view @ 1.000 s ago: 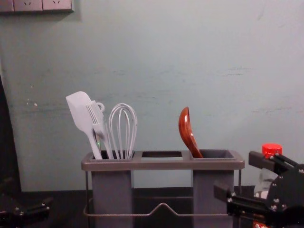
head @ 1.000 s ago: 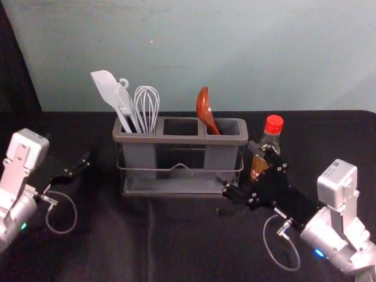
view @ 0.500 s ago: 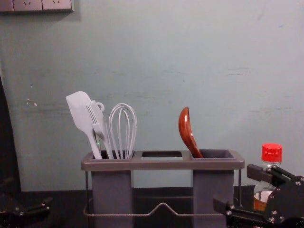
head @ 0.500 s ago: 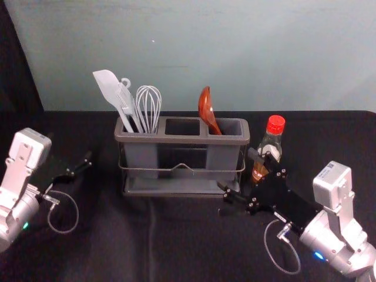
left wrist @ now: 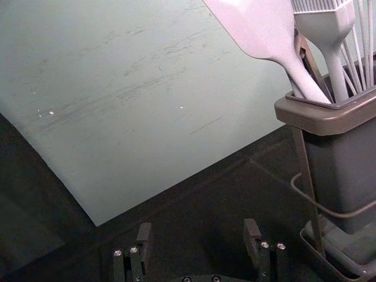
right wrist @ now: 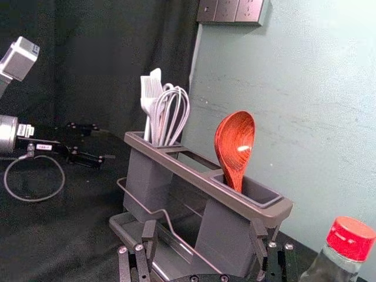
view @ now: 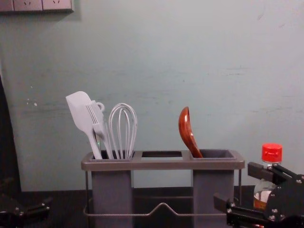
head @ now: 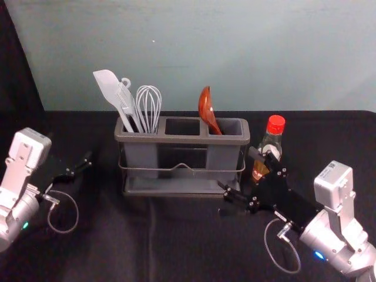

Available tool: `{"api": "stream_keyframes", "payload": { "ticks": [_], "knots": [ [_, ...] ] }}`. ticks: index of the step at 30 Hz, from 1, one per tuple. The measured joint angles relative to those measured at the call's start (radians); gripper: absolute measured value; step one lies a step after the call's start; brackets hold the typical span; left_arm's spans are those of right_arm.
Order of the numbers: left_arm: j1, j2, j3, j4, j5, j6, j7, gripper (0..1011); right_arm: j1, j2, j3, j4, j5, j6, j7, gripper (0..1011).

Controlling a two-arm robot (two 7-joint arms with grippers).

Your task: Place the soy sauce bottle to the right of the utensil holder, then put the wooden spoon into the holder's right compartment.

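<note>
Bench: black-draped (head: 188, 252), with the holder and the bottle standing on it.
Holder: the grey utensil rack (head: 182, 139) stands upright, its middle compartment empty.
Right hand: it (right wrist: 204, 228) is well open with nothing between its fingers, in front of the holder's right end and close by the bottle. Over the last second it has sunk a little in the chest view, baring more of the bottle's cap; since the middle of that second it has hardly moved. That reads as easing off after the work, not reaching for something new.
Left hand: parked low on the left, apart from the holder, open and empty (left wrist: 198, 230).
Bottle: the soy sauce (head: 274, 138) stands upright just to the right of the holder, cap on, and has held its place. The first half of the task looks done.
White tools: spatula (head: 107, 87), brush (head: 125, 100) and whisk (head: 148, 108) share the left compartment, undisturbed.
Spoon: the wooden one (head: 206, 108) sits bowl up in the right compartment (head: 231, 126), leaning left against its edge. It has not shifted, so the second half looks done too.
Next move: probably only to draw the right hand straight back; a sideways swing could clip the bottle and tip it.
</note>
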Motion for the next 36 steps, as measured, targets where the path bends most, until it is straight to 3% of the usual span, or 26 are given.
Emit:
{"api": "stream_keyframes", "payload": {
  "ticks": [36],
  "knots": [
    [0.000,0.000,0.000,0.000,0.000,0.000,0.000,1011,-0.001,0.000,0.000,-0.002,0.000,-0.003,-0.002,1002]
  ]
}}
